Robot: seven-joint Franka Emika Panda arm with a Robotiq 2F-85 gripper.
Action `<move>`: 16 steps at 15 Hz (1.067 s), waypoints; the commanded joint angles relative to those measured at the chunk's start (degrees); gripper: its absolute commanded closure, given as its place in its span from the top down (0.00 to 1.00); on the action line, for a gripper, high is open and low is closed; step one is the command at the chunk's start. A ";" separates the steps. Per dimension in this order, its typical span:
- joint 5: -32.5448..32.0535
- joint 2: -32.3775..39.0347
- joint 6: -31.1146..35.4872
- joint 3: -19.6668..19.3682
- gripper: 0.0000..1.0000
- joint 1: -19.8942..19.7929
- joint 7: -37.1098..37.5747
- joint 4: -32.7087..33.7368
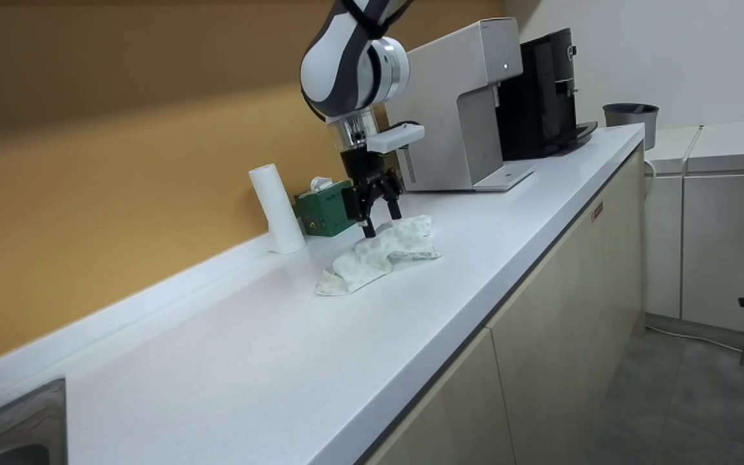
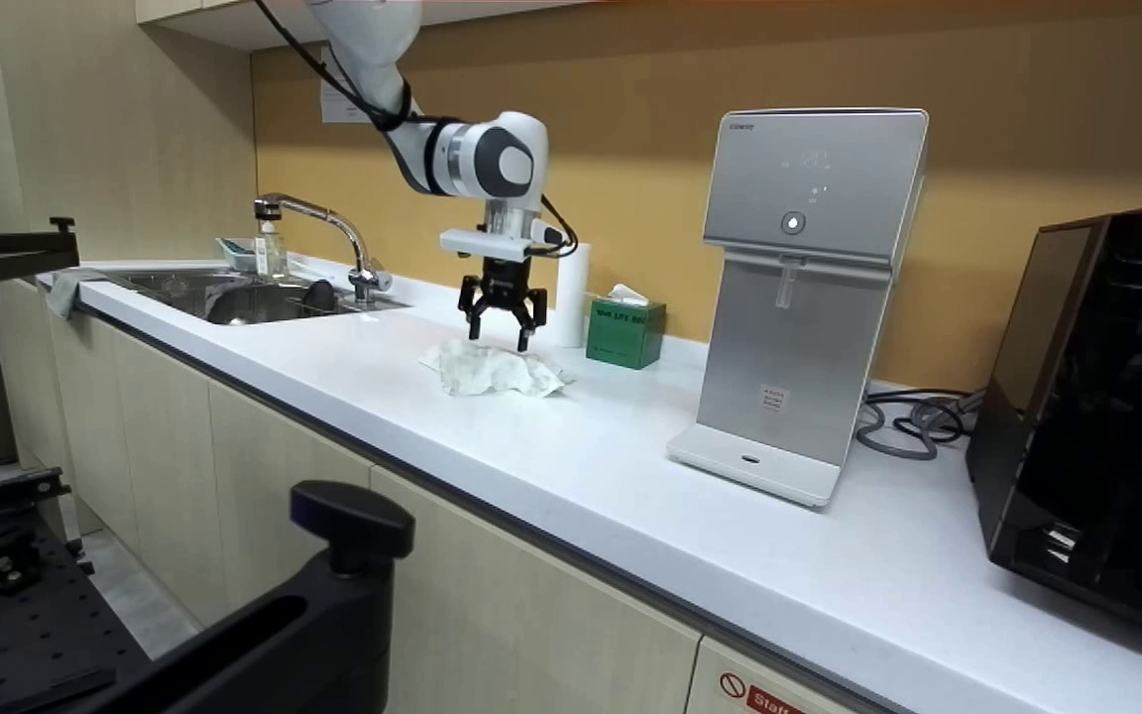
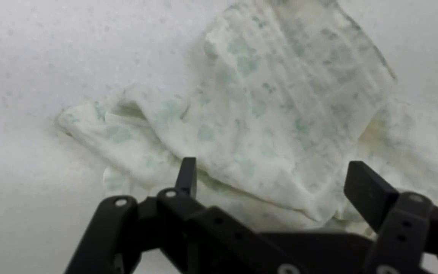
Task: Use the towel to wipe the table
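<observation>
In an exterior view, my gripper (image 1: 383, 226) points down at the center, over a crumpled, pale towel (image 1: 378, 255) on the white counter (image 1: 243, 361). In an exterior view, the towel lies just left of center, with a green tissue box (image 2: 619, 334) behind it to the right. In the wrist view, black fingers (image 3: 187, 177) spread wide across the bottom, grasping nothing; whether they touch the towel, I can't tell. I judge only the approach done; gripping and wiping remain.

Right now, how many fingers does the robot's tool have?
2. In the wrist view, one finger is toward the picture's left and the other finger toward its right, with the towel showing between them. No third finger shows in any view.
</observation>
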 commanded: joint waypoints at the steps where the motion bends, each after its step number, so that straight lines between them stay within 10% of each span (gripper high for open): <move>1: 1.37 3.45 1.56 0.55 1.00 -1.55 -1.78 2.55; 5: 2.31 5.02 10.33 1.04 1.00 -2.48 -2.72 1.77; 6: 2.26 5.19 12.48 1.16 0.75 -2.57 -2.95 1.32; 16: 2.17 3.34 14.89 2.43 0.11 -2.99 -5.10 -2.66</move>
